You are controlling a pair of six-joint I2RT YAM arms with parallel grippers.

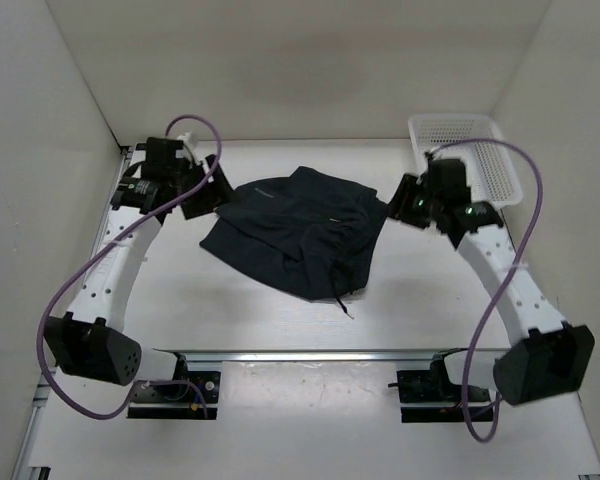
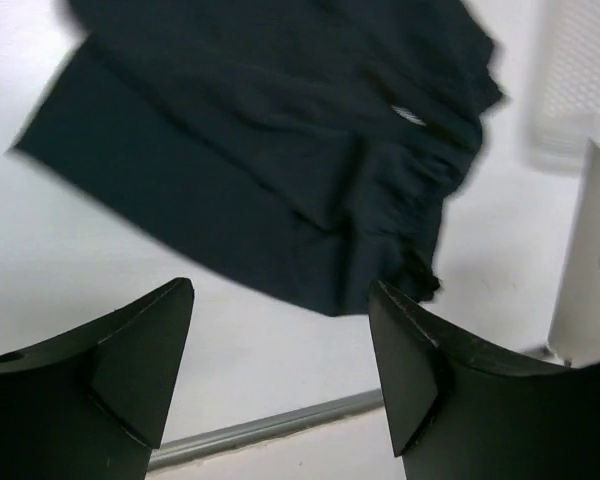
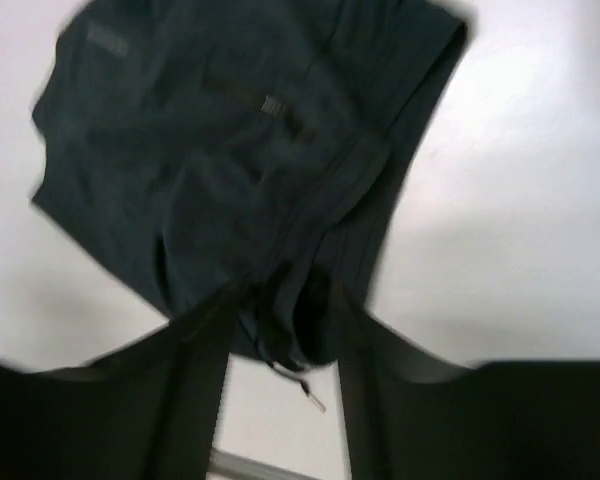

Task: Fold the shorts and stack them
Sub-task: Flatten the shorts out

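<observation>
Navy-black cloth, the shorts (image 1: 298,232) lie rumpled in the middle of the desk (image 1: 270,325), apparently laid partly over themselves. The two arms flank them. The left arm (image 1: 120,265) brings its jaws to the garment's 9 o'clock edge, and the right arm (image 1: 500,270) brings its own to the 3 o'clock edge.

In the left wrist view the left jaws stand wide apart with nothing between them, the shorts (image 2: 280,170) lying beyond. The right wrist view is blurred, but there too the right jaws look parted and empty, with the shorts (image 3: 240,170) showing through the gap.

I judge the step in hand to be the reach for a fold, with no cloth held yet. The next move calls for each side to pinch an outer edge, lift it clear and lay it over flat.

The gathered waistband seems to face 4 o'clock, where a drawstring (image 1: 345,305) trails out, with the legs toward 10 o'clock. That puts the long axis roughly on the 10-to-4 line. A white mesh basket (image 1: 467,158) sits at 2 o'clock, apart from the shorts.
</observation>
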